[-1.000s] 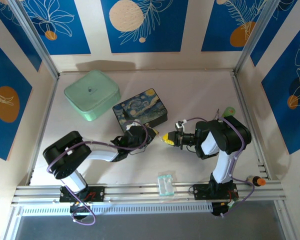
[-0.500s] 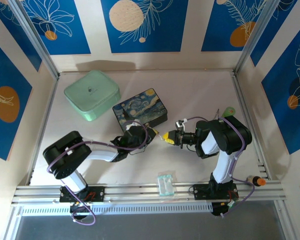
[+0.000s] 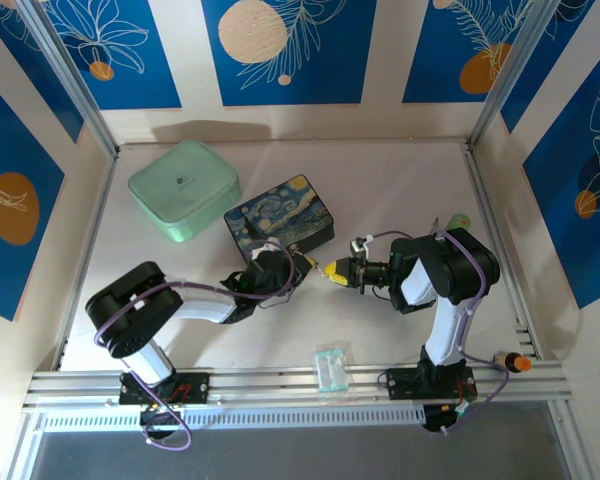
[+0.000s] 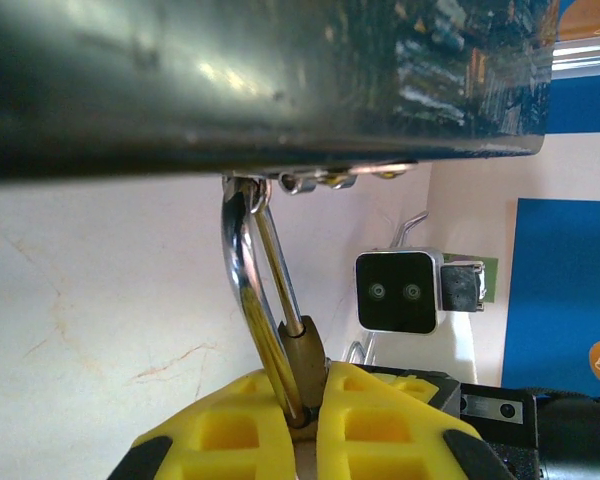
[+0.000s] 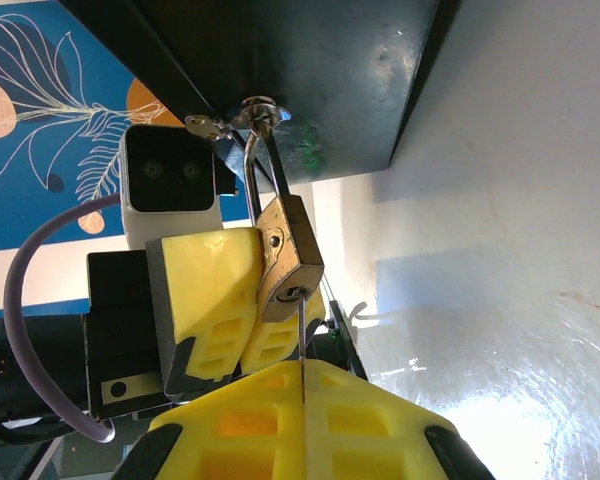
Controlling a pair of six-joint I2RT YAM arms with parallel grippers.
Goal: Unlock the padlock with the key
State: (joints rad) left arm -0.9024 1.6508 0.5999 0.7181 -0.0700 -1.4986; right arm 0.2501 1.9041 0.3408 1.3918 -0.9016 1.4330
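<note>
The brass padlock (image 5: 288,258) hangs by its silver shackle (image 4: 242,290) from the hasp of the starry-night tin (image 3: 280,220). My left gripper (image 4: 305,415) is shut on the padlock body (image 4: 310,358), just in front of the tin in the top view. My right gripper (image 5: 302,400) is shut on the thin silvery key (image 5: 302,345). The key's blade stands edge-on, with its tip at the keyhole in the padlock's underside. In the top view the two grippers meet nose to nose, with the left gripper (image 3: 302,266) on the left and the right gripper (image 3: 332,271) on the right.
A mint-green tin (image 3: 184,188) sits at the back left beside the starry tin. A small clear plastic packet (image 3: 330,367) lies near the front rail. An orange-tipped item (image 3: 515,362) rests at the front right. Aluminium posts and patterned walls close in the table.
My right gripper has edged left with the key, closing the gap to the padlock. The left gripper and padlock have stayed put.
</note>
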